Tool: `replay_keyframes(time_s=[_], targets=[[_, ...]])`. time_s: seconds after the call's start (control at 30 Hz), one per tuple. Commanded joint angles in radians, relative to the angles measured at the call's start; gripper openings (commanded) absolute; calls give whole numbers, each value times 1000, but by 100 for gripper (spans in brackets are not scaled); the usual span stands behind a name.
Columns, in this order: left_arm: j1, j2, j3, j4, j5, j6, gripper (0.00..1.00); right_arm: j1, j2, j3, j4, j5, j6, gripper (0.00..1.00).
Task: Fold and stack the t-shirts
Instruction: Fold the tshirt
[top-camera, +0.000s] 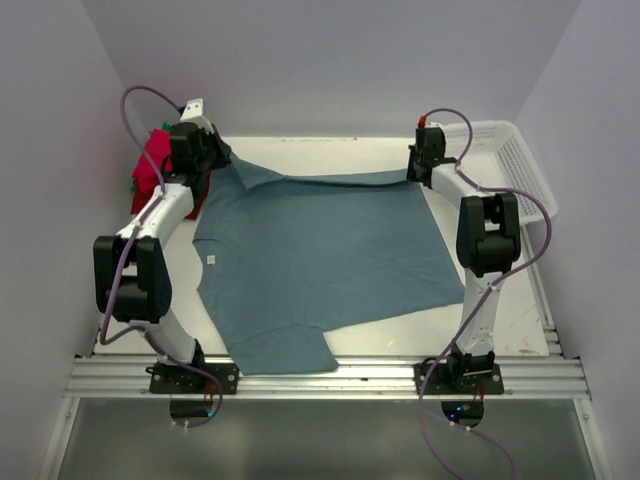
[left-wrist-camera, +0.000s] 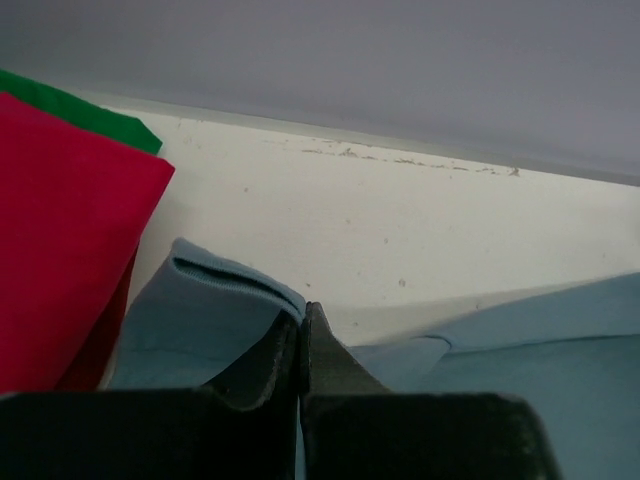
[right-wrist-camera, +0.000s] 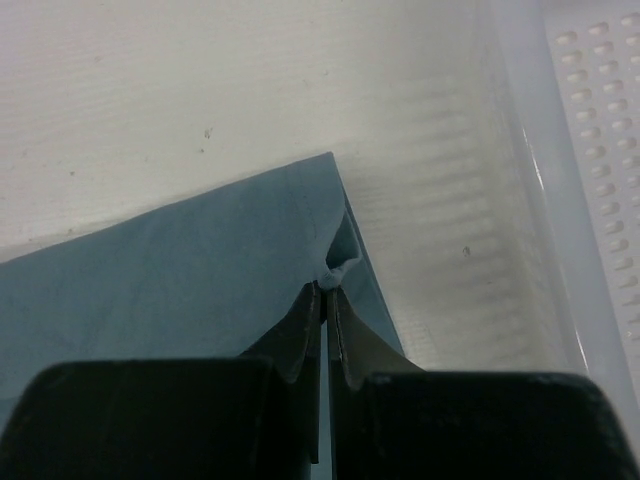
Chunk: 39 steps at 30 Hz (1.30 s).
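Observation:
A dusty blue-grey t-shirt (top-camera: 320, 260) lies spread across the white table. My left gripper (top-camera: 212, 158) is shut on its far left sleeve (left-wrist-camera: 200, 310), which curls over one finger. My right gripper (top-camera: 420, 165) is shut on the shirt's far right corner (right-wrist-camera: 335, 262), bunched at the fingertips. Both corners are lifted near the back wall, the left one well up and the right one slightly. A folded red t-shirt (top-camera: 155, 165) lies on a folded green one (left-wrist-camera: 90, 115) at the far left, just left of my left gripper; the red one shows in the left wrist view (left-wrist-camera: 60, 230).
A white plastic mesh basket (top-camera: 510, 160) stands at the back right, close beside my right gripper; its wall shows in the right wrist view (right-wrist-camera: 590, 170). The back wall is just beyond both grippers. An aluminium rail (top-camera: 330, 375) runs along the near edge.

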Motion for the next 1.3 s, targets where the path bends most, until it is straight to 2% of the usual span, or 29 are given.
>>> replay_keyframes(time_s=[0.0,0.2,0.3,0.37,0.47,0.63,0.83,1.27], targets=[[-15,-131,-79,-13,-20,-68,0,-5,-85,-14,47,29,7,0],[-59,-379,-299,-137,-72,-174,0,-4,-112,-54,53,41,18,0],[-85,-502,-463,-151,-92,-252,0,-4,-119,-65,51,46,22,0],[-107,-574,-586,-133,-146,-298,0,-5,-124,-74,51,41,28,0],[-111,-590,-700,-53,-198,-327,0,-4,-122,-74,47,43,36,0],[-116,-431,-682,-34,-207,-342,0,-2,-125,-83,33,34,44,0],[-119,-352,-669,18,-217,-347,0,-2,-118,-92,19,38,38,0],[-119,-361,-680,-16,-252,-341,0,-2,-101,-95,-15,63,50,0]])
